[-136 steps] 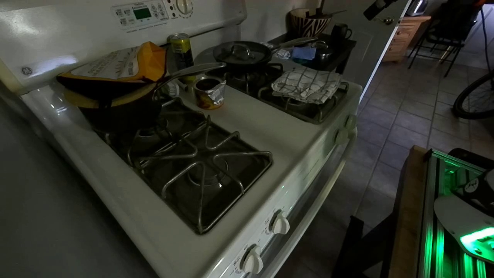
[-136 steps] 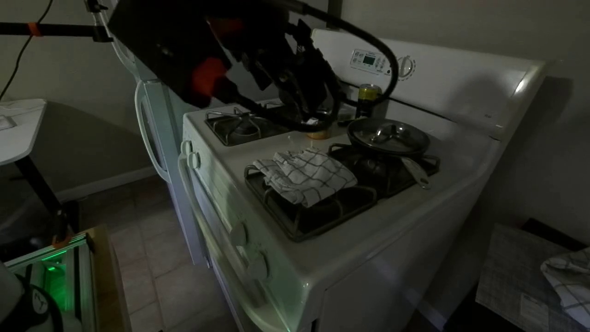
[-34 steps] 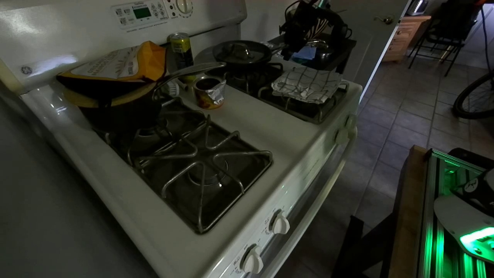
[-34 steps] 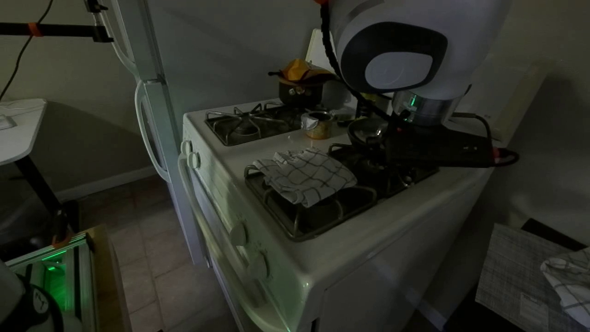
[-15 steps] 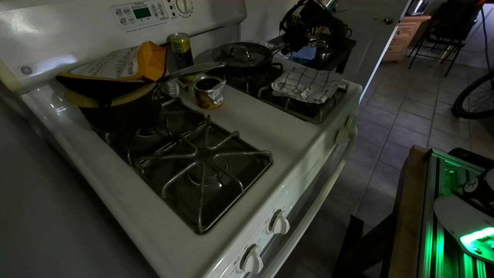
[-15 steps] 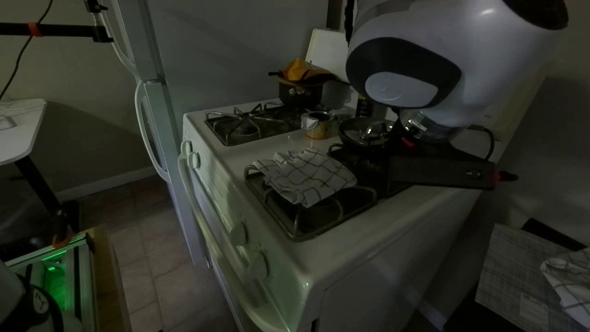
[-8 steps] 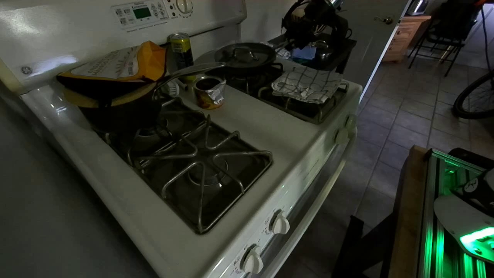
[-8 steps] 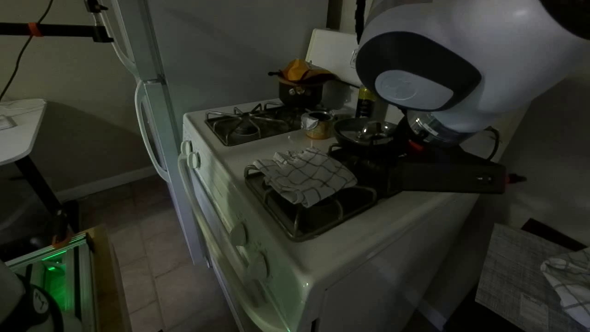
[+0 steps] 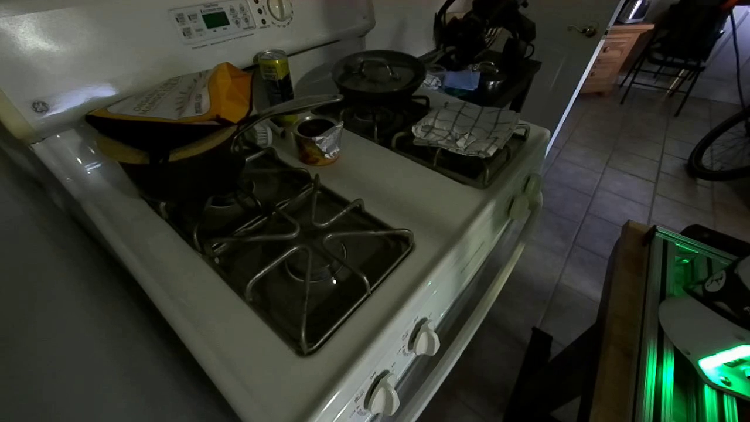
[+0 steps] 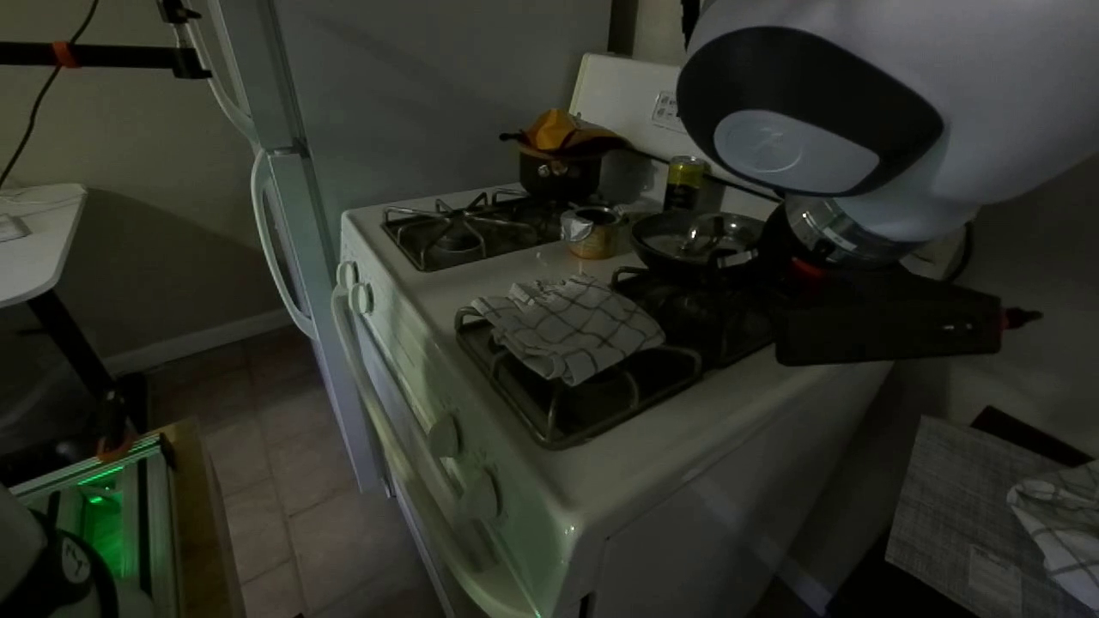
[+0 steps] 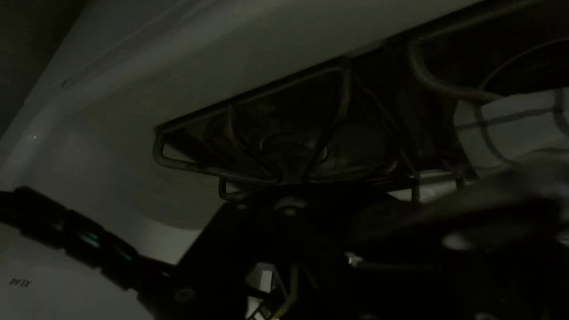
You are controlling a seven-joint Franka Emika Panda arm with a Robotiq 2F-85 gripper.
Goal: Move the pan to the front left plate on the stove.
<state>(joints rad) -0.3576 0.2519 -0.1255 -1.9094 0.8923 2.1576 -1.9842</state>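
The pan (image 9: pixel 363 88), dark and shallow with a glass lid on it, hangs a little above the back right burner (image 9: pixel 375 117), whose grate shows underneath. In an exterior view, my gripper (image 9: pixel 452 57) is shut on its handle, on the side away from the stove's middle. The pan (image 10: pixel 661 253) also shows beside the arm in an exterior view, where the hand hides the fingers. The front left plate (image 9: pixel 316 258) is a black pronged grate with nothing on it, seen in both exterior views. The wrist view is very dark; the fingertips cannot be made out there.
A checked towel (image 9: pixel 469 129) lies on the front right burner. Between the burners stand a small can with foil (image 9: pixel 317 143) and, behind it, a yellow drink can (image 9: pixel 275 73). On the back left burner sits a deep pot (image 9: pixel 181 176) with a bag on top; its handle sticks out toward the middle.
Some nine seconds ago the gripper was off the pan, which rested on the back right burner. Over the last second the gripper has lifted the pan up, clear of the grate.
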